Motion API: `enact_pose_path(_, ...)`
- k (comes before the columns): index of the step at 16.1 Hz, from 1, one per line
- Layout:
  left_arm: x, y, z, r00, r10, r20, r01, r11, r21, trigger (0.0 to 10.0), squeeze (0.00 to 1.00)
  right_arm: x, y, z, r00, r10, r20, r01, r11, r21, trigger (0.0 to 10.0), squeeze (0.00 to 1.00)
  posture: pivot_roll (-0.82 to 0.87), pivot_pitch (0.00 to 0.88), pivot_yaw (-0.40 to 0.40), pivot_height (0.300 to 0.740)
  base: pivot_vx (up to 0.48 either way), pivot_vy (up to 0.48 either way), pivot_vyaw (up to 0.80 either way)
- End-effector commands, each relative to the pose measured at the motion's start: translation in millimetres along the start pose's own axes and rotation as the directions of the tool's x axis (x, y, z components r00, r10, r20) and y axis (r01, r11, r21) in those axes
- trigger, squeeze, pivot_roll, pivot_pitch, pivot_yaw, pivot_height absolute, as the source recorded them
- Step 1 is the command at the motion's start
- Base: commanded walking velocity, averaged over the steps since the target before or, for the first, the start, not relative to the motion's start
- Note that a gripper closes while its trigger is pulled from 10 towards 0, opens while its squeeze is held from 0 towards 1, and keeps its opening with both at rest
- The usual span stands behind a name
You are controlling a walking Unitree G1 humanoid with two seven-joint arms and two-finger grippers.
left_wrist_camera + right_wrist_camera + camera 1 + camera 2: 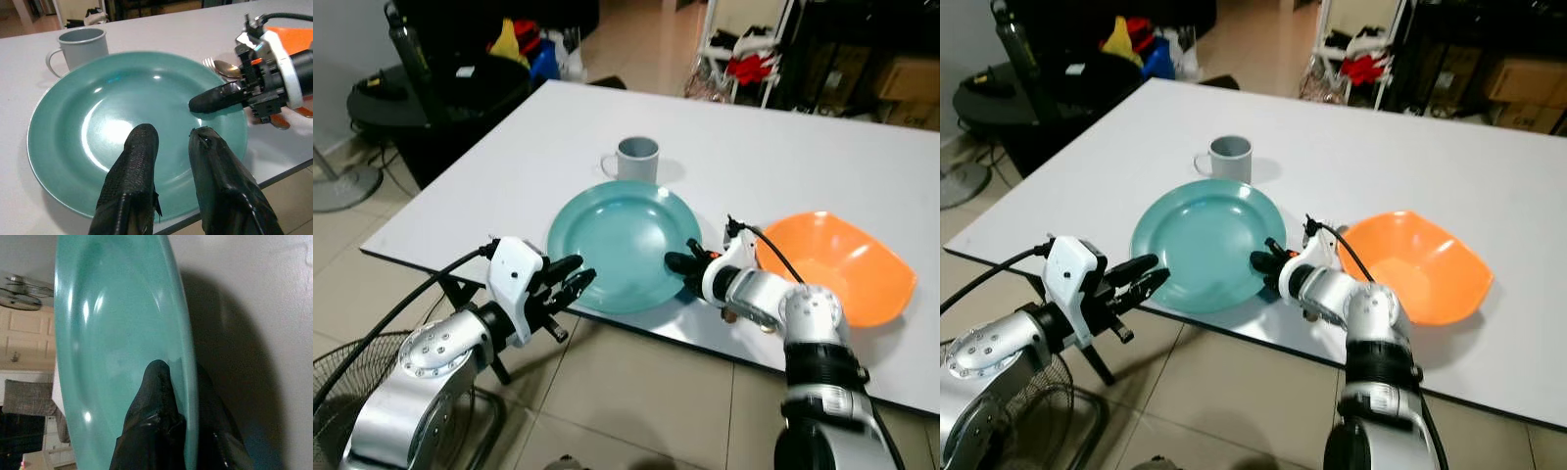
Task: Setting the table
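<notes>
At the near edge of the white table [803, 166], held tilted just off it: teal plate [622, 245], its front rim just over the edge. Probably set there so a finger can slip beneath.

Clamped on its right-hand rim by the right gripper [677, 262], one black finger on top and one under. Looks like a hold for carrying the plate just above the table.

Hovering at the plate's front left rim, left gripper [576, 274], fingers apart, holding nothing. Likely ready to steady that side.

Just beside the right rim, near the right gripper: spoon [227, 68] and fork [209, 62].

Just beyond the plate, upright: grey mug [634, 159].

Further right, close by: orange bowl [837, 264].
</notes>
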State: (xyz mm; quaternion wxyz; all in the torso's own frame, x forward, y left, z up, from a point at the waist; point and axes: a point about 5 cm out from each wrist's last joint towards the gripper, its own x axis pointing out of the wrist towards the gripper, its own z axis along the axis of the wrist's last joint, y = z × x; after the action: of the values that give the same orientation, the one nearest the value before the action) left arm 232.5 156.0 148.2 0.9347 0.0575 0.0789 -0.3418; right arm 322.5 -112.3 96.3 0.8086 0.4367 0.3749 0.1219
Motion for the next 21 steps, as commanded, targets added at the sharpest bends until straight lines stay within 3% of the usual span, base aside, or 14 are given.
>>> enact_pose_path(1, 1.0, -1.7, 5, 1.000, -0.025, 0.008, 0.024, 1.000, 0.005, 10.0, 0.00, 2.9, 7.7, 6, 1.000, 0.015, 0.004, -0.015, 1.000, 0.028, 10.0, 0.00, 0.13, 0.000, 0.046, 0.740, 0.000, 0.000, 0.00)
enact_pose_path(4, 2.1, -4.5, 7, 0.999, -0.049, 0.002, 0.049, 0.999, 0.004, 10.0, 0.00, 12.7, 9.5, 7, 0.997, -0.036, -0.068, 0.040, 0.997, 0.062, 10.0, 0.00, 0.13, 0.000, 0.046, 0.740, 0.000, 0.000, 0.00)
enact_pose_path(9, 3.3, -8.8, 10, 0.997, -0.075, 0.005, 0.075, 0.997, -0.009, 10.0, 0.00, 20.7, 4.0, 18, 0.993, -0.118, 0.008, 0.114, 0.972, 0.205, 10.0, 0.00, 0.14, 0.000, 0.039, 0.740, 0.000, 0.000, 0.00)
enact_pose_path(13, 5.7, -14.9, 7, 0.995, -0.102, -0.014, 0.102, 0.995, -0.020, 10.0, 0.00, 19.6, -1.5, 26, 0.984, -0.169, 0.055, 0.155, 0.967, 0.204, 10.0, 0.00, 0.14, 0.000, 0.042, 0.740, 0.000, 0.000, 0.00)
enact_pose_path(14, 5.7, -15.0, 7, 0.995, -0.102, -0.015, 0.102, 0.995, -0.020, 10.0, 0.00, 19.5, -2.1, 26, 0.983, -0.173, 0.058, 0.158, 0.966, 0.205, 10.0, 0.16, 0.14, 0.000, 0.047, 0.740, 0.000, 0.000, 0.00)
enact_pose_path(15, 6.0, -14.8, 8, 0.995, -0.103, -0.016, 0.103, 0.994, -0.021, 10.0, 0.00, 19.9, -2.5, 26, 0.983, -0.176, 0.057, 0.161, 0.965, 0.209, 10.0, 0.78, 0.14, 0.000, 0.047, 0.740, 0.000, 0.000, 0.00)
enact_pose_path(16, 6.0, -15.0, 8, 0.994, -0.104, -0.018, 0.104, 0.994, -0.021, 10.0, 0.00, 20.6, -2.8, 25, 0.983, -0.176, 0.051, 0.162, 0.964, 0.211, 10.0, 0.99, 0.13, 0.000, 0.048, 0.740, 0.000, 0.000, 0.00)
enact_pose_path(21, 5.3, -15.2, 8, 0.994, -0.104, -0.023, 0.103, 0.994, -0.020, 10.0, 0.00, 20.8, -1.0, 22, 0.987, -0.157, 0.028, 0.150, 0.972, 0.182, 10.0, 1.00, 0.14, 0.000, 0.047, 0.740, 0.000, 0.000, 0.00)
